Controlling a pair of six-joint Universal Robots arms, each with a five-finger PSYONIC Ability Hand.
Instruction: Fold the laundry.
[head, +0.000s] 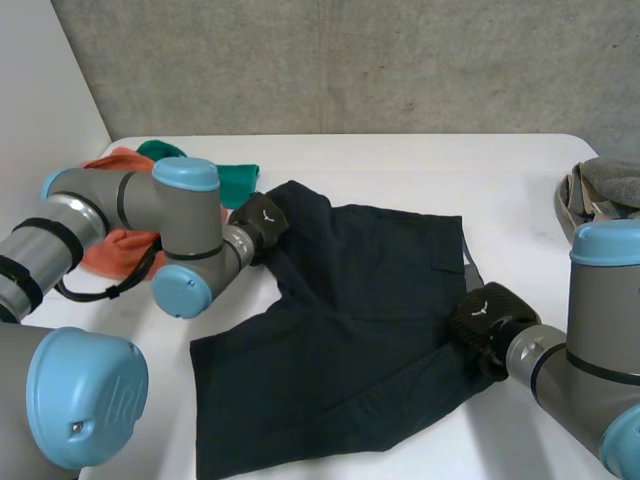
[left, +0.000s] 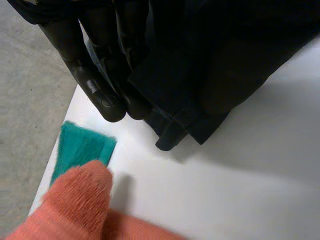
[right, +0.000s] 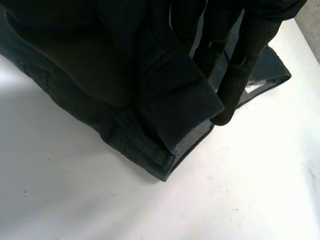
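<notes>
white table (head: 420, 165), grey concrete wall (head: 350, 60) – left hand (head: 262, 222) and right hand (head: 487, 322) both pinch dark shorts (head: 350, 320).

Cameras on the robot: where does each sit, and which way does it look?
Head view: between and behind the arms, looking down at the table and dark shorts; left arm and right arm show.
Left wrist view: on the left wrist, looking along the left hand gripping the shorts' edge; orange cloth and green cloth beyond.
Right wrist view: on the right wrist, looking along the right hand gripping the shorts.
All share the shorts.
</notes>
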